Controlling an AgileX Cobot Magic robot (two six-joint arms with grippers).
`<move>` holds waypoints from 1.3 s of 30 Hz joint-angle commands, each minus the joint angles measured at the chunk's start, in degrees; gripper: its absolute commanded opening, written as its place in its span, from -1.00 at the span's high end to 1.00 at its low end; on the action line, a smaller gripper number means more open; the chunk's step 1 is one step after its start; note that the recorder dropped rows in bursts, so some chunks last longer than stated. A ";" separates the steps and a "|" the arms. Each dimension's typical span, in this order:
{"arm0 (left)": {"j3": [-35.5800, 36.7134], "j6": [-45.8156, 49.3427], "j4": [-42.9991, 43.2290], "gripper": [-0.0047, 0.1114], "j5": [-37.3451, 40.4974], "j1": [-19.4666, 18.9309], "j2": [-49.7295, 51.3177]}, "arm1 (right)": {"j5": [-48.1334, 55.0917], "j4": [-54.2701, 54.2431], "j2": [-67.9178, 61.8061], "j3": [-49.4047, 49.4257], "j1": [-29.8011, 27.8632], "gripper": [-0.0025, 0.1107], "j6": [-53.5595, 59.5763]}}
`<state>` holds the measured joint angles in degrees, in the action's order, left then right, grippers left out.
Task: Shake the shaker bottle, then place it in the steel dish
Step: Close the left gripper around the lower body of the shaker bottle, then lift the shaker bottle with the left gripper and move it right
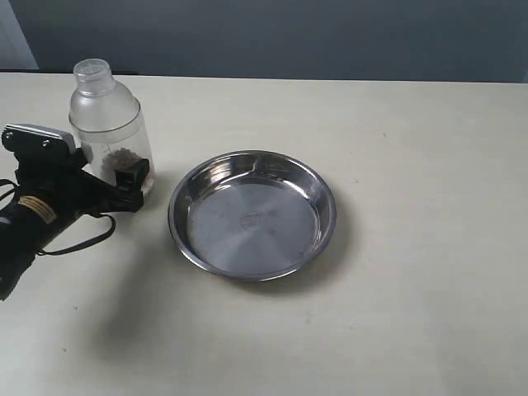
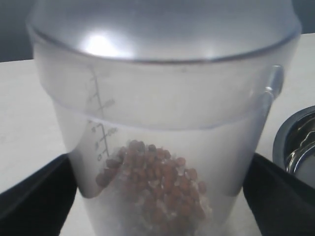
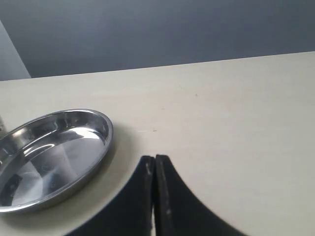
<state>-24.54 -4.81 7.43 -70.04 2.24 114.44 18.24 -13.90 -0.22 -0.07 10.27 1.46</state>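
Observation:
The shaker bottle (image 1: 107, 115) stands upright at the left of the table, frosted and clear, with brown granules (image 2: 157, 182) heaped in its bottom. My left gripper (image 1: 111, 177) is shut on its lower body, one black finger (image 2: 34, 196) against each side wall. In the left wrist view the shaker bottle (image 2: 162, 98) fills almost the whole picture. The steel dish (image 1: 252, 223) lies empty just to the right of the bottle; its rim (image 2: 298, 147) shows beside the bottle. My right gripper (image 3: 155, 158) is shut with nothing in it, hanging near the steel dish (image 3: 49, 152). It is outside the exterior view.
The pale table top (image 1: 412, 165) runs wide to the right of the dish and toward the front. A dark wall (image 1: 289, 33) closes the far side. The left arm's cable (image 1: 82, 239) hangs just above the table by the gripper.

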 commanded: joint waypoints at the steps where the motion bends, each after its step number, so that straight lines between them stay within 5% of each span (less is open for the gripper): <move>1: -0.57 2.89 -0.22 -0.54 0.08 0.04 0.34 | -0.57 0.25 0.22 0.07 0.10 0.97 0.03; 39: -2.47 0.50 -3.03 -0.53 0.08 0.04 0.34 | -0.57 0.25 0.22 0.07 0.10 0.97 0.03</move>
<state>-27.11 -3.82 2.71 -69.09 2.24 114.92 18.24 -13.90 -0.22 -0.07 10.27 1.46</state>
